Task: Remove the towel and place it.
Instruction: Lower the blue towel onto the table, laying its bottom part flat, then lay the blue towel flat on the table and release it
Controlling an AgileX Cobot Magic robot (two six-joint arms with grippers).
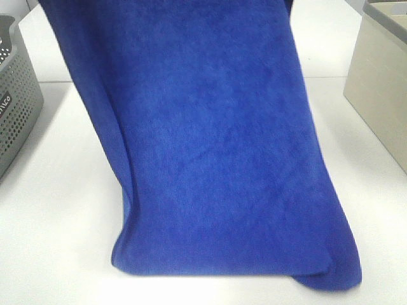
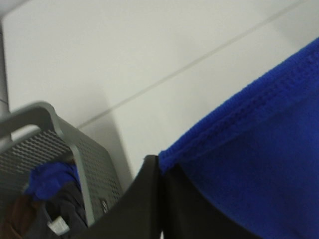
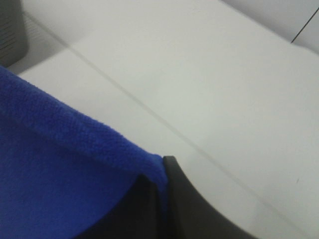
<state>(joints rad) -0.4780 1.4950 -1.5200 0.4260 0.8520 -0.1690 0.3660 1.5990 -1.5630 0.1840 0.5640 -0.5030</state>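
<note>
1. Because each grip takes only a thin bite at the edge, slipping is the first risk. The left pincer [image 2: 160, 172] is clamped on one hemmed corner of the large royal-blue plush microfibre towel [image 1: 216, 146], and the right pincer [image 3: 160, 174] on the other.
2. Hanging between them, the towel has its lower fold resting on the white counter [image 1: 57, 222], midway across; drag there could tug a corner free.
3. Swinging cloth may snag the grey perforated plastic basket [image 1: 16, 108] toward the counter's left side or the beige box [image 1: 381, 82] toward its right.

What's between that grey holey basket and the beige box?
Only the blue towel, hanging down onto the white table; the exterior high view shows it.
</note>
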